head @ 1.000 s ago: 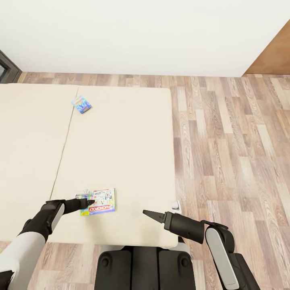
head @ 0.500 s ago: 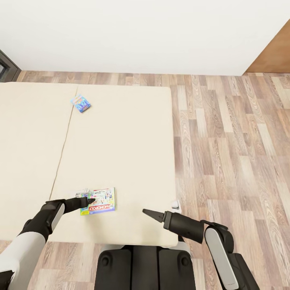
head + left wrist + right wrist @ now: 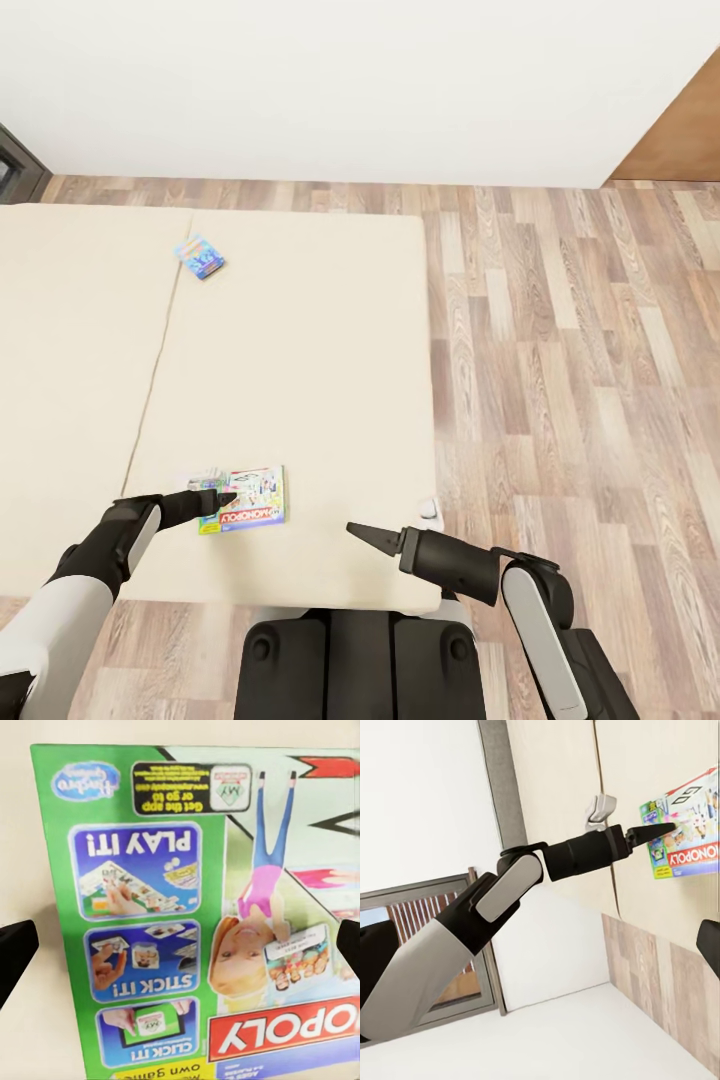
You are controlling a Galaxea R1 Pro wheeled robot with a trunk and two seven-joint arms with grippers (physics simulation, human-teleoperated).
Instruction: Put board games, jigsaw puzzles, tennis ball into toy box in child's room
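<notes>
Head view: bed (image 3: 300,350) fills the left and centre of the frame, plain cream top with one seam running top to bottom. Wood-plank floor (image 3: 580,380) on the right, white wall (image 3: 350,90) across the top.

Two board games on the bed:
- Monopoly box (image 3: 248,498), lower left of the frame, near the bed's front edge. Flat rectangle, green border, red MONOPOLY banner along one edge, busy printed lid. Left wrist view shows the lid (image 3: 202,915) close up: green left column with blue "PLAY IT!", "STICK IT!", "CLICK IT!" panels, cartoon girl in a pink top, all of it upside down. Lies flat.
- Blue box (image 3: 200,257), upper left of the frame, just right of the seam, turned at an angle. Small, mostly blue with mixed colours; print too small to read. Well apart from the Monopoly box.

Left gripper (image 3: 222,498): fingertips over the Monopoly box's left end. In the wrist view the two black fingertips (image 3: 15,952) sit wide apart at either edge of the frame with the box between them, so the fingers are spread and grasping nothing.

Right gripper (image 3: 358,529): lower centre of the frame, above bare bed top, pointing left toward the Monopoly box but apart from it. Tips are wide apart, nothing in them.
</notes>
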